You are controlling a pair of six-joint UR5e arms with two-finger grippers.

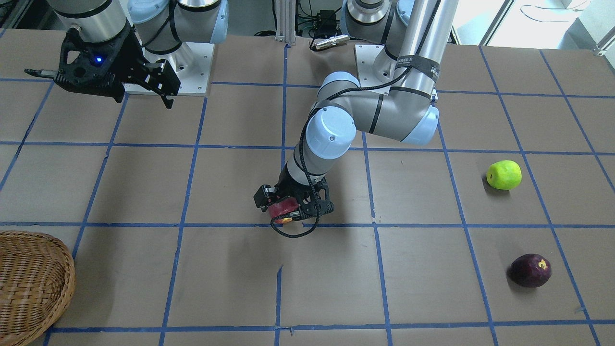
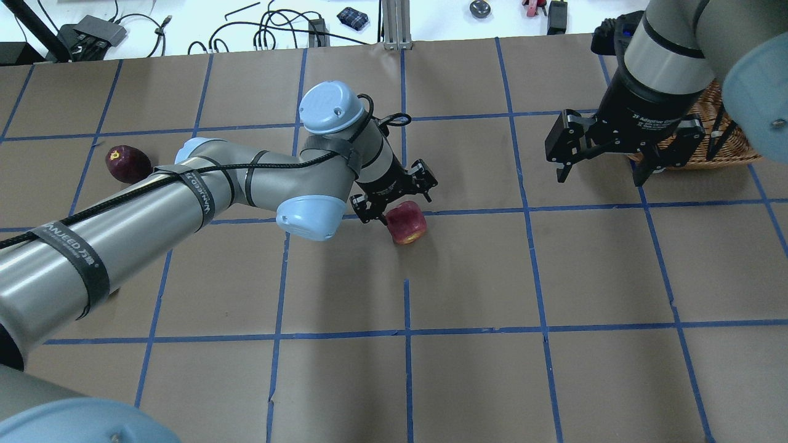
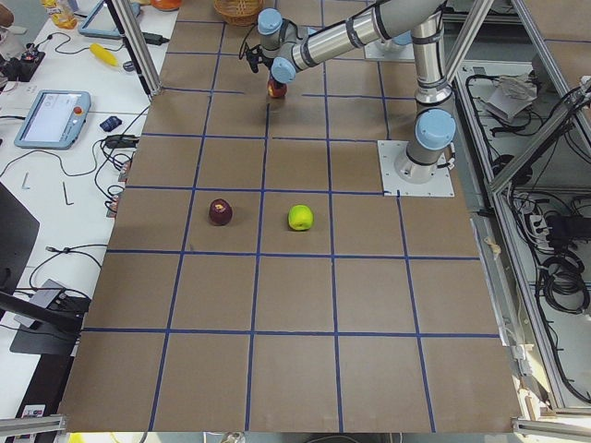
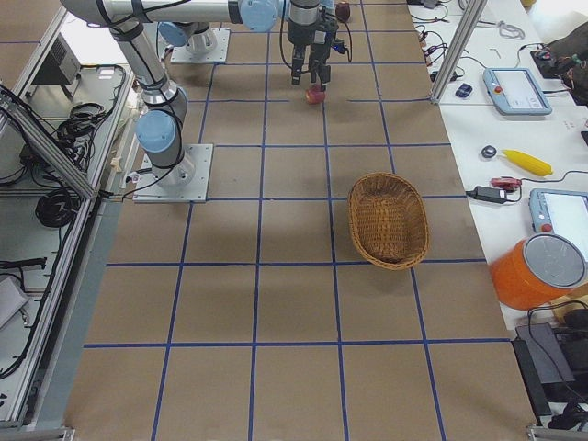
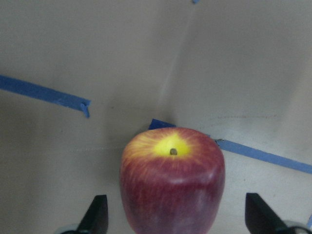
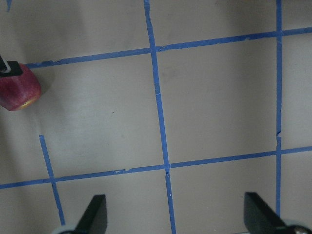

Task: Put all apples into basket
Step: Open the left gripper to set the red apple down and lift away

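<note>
The red apple (image 1: 282, 208) with a yellow patch lies near the table's middle, on a blue tape line; it also shows in the overhead view (image 2: 406, 223). My left gripper (image 1: 293, 206) is low around it and open: in the left wrist view both fingers (image 5: 97, 217) stand clear of the apple (image 5: 173, 180). The lime-green apple (image 1: 504, 175) and the purple-maroon apple (image 1: 530, 270) lie apart on my left side. The wicker basket (image 1: 29, 283) is on my right, far side. My right gripper (image 2: 600, 178) hangs open and empty above the table beside the basket (image 2: 732, 151).
The brown table has a grid of blue tape lines (image 2: 406, 332). My left arm (image 2: 184, 203) stretches across the table and hides the green apple in the overhead view. Cables and tools lie on the white bench (image 2: 184, 24) beyond the far edge.
</note>
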